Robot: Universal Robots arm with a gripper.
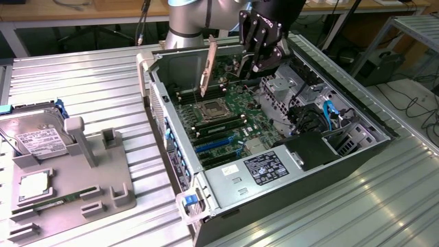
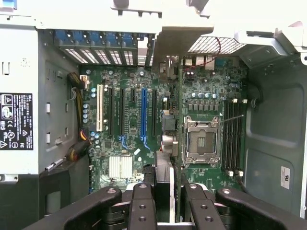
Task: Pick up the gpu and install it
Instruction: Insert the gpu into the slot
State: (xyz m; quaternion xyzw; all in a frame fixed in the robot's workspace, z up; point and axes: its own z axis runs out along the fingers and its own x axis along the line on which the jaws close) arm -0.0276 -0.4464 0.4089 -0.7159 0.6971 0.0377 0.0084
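My gripper [image 1: 255, 60] is shut on the gpu [image 1: 230, 64] and holds it on edge above the open computer case [image 1: 357, 110]. The card is thin and dark, and its pale metal bracket strip [image 1: 207, 67] points down toward the motherboard [image 1: 233, 121]. It hangs over the back part of the board, above the CPU socket [image 1: 213, 110]. In the wrist view the gpu [image 2: 163, 175] shows edge-on between the black fingers [image 2: 142, 206], over the board between the blue expansion slot [image 2: 143, 112] and the CPU socket [image 2: 201, 141].
A silver hard drive [image 1: 38, 136] and a green memory stick [image 1: 58, 201] rest on a grey fixture [image 1: 103, 170] at the exterior view's left. The power supply [image 1: 264, 167] fills the case's near end. Blue cables [image 1: 329, 116] lie in the drive bay.
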